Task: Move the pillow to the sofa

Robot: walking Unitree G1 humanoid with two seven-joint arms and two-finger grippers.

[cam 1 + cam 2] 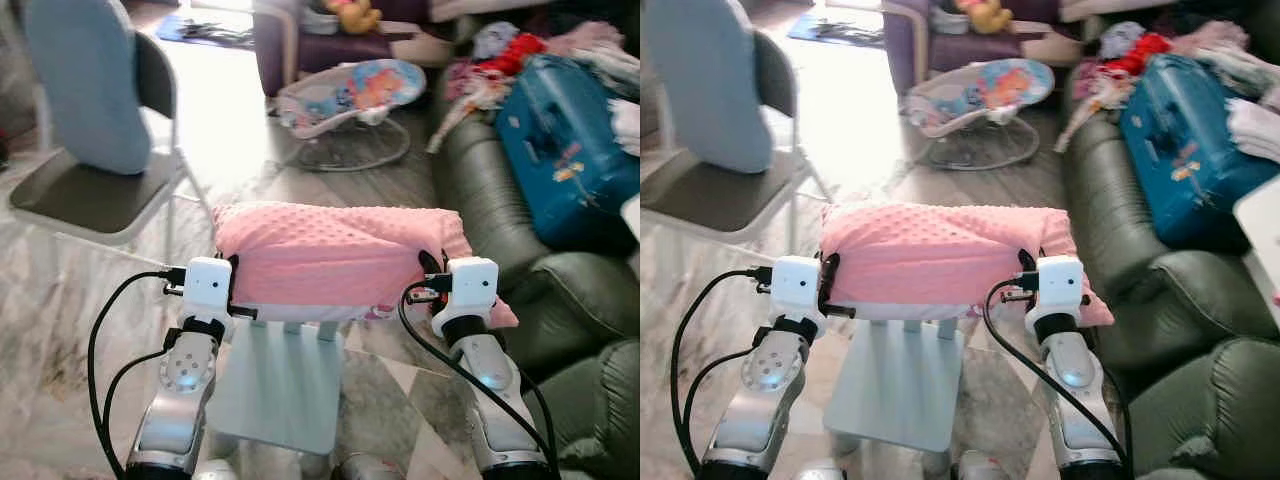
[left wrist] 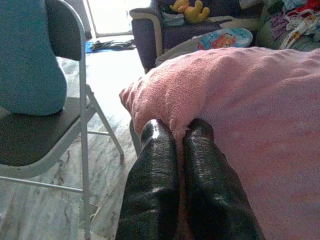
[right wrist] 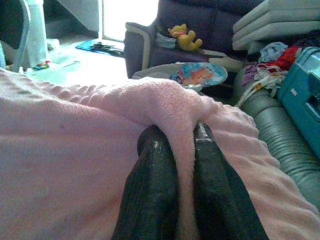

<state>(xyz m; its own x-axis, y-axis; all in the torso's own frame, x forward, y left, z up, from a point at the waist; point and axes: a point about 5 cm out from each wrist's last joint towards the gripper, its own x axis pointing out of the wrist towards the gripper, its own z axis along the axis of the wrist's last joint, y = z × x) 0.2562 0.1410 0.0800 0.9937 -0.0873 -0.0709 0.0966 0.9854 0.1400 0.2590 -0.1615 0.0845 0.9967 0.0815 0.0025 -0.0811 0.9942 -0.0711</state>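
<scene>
Still not delivered. Green sofa (image 1: 480,190) off to the right, cluttered with a blue suitcase (image 1: 565,150) and clothes (image 1: 500,55). Pink pillow (image 1: 335,255) up off the floor, carried in front, just left of the sofa. Left gripper (image 2: 180,145) and right gripper (image 3: 186,145) each clenched on a pillow end. Remaining: shift right, set down, release.

Both claws (image 1: 232,290) hold the pink pillow (image 1: 330,255) (beside the sofa (image 1: 480,190)).

pillow (image 1: 330,255) between claws, above stool (image 1: 280,385) | chair (image 1: 95,195) left | sofa (image 1: 500,200) right
</scene>
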